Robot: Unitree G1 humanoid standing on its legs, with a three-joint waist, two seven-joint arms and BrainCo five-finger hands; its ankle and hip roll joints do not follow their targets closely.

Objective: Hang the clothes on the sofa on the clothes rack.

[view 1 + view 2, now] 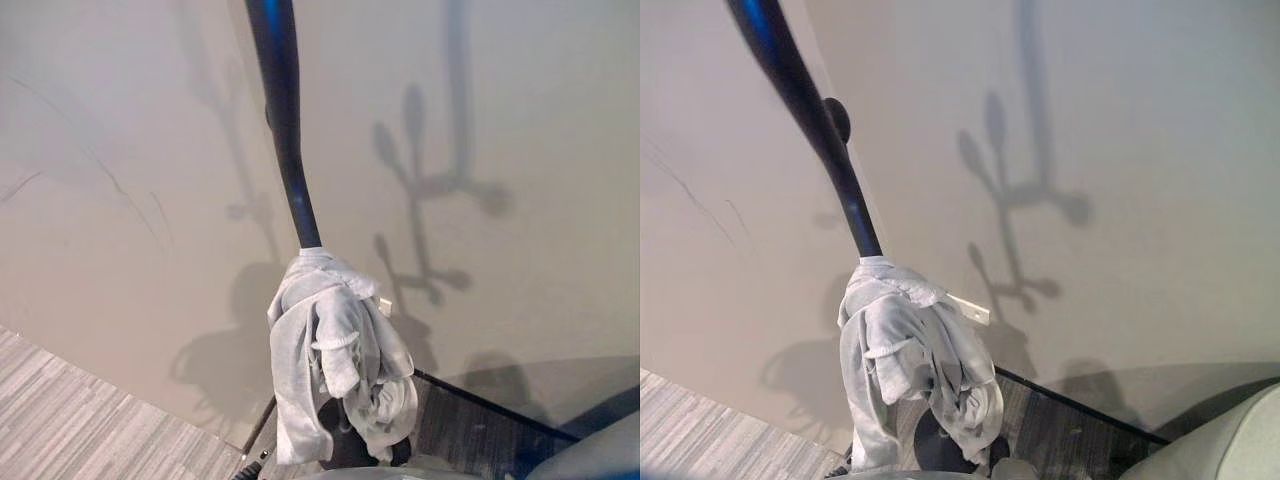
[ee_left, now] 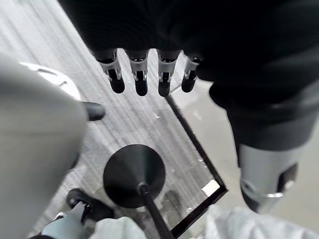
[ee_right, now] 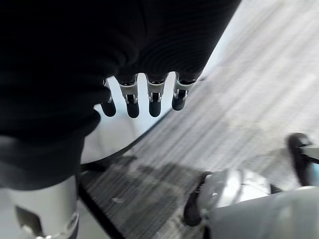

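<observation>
A light grey garment (image 1: 335, 350) hangs bunched on the clothes rack, partway down its dark pole (image 1: 285, 110), which slants up in front of the wall. The cloth hangs well above the floor. In the left wrist view the rack's round black base (image 2: 133, 174) stands on the carpet below my left hand (image 2: 139, 74), whose fingers are straight and hold nothing; a bit of the grey cloth (image 2: 249, 226) shows nearby. My right hand (image 3: 149, 94) hangs over the carpet with straight, empty fingers.
A beige wall (image 1: 500, 120) stands right behind the rack, with a black baseboard (image 1: 480, 400) and a small white wall plate (image 1: 968, 310). Grey striped carpet (image 1: 80, 420) covers the floor. A grey sofa corner (image 1: 1230, 440) sits at the lower right.
</observation>
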